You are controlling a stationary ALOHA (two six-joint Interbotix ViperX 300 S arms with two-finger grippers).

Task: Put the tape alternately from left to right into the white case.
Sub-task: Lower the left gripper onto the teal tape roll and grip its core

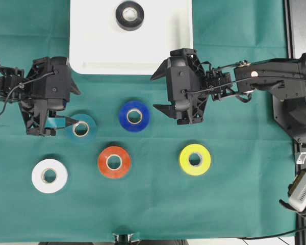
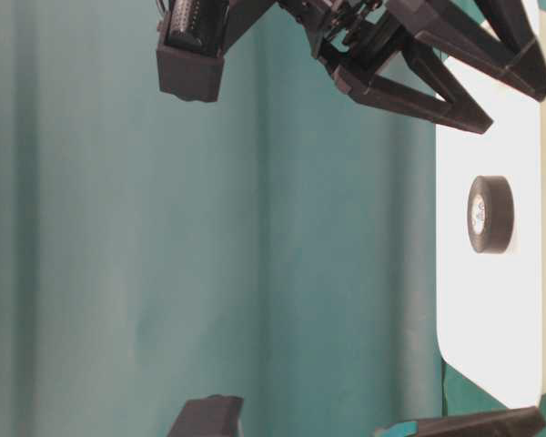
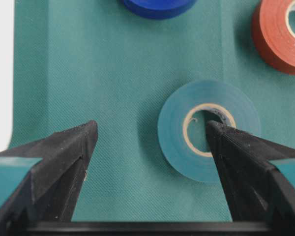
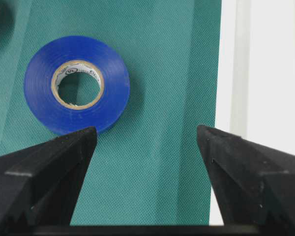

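One black roll (image 1: 129, 15) already lies in the white case (image 1: 92, 46); five rolls remain on the green surface (image 1: 234, 194). The left gripper (image 1: 53, 127), fingers spread wide and empty, hovers over the teal roll (image 1: 81, 127), one finger above its core. It likely needs to lower and close; the right gripper (image 1: 166, 92) waits open near the blue roll (image 1: 134, 116).

**Colours on the table**

Cloth (image 1: 234, 194): plain teal-green, fine woven texture close up. White case (image 1: 92, 46): plain white, glossy. Rolls: black roll (image 1: 130, 15) in the case; on the cloth, teal roll (image 1: 81, 127), blue roll (image 1: 134, 116), red-orange roll (image 1: 114, 162), yellow roll (image 1: 195, 159), white roll (image 1: 49, 175). All cores pale beige; the blue roll's core carries small dark print. Left gripper (image 1: 58, 108) and right gripper (image 1: 160, 92): matte black; left fingers wear teal tape patches (image 3: 10, 169).
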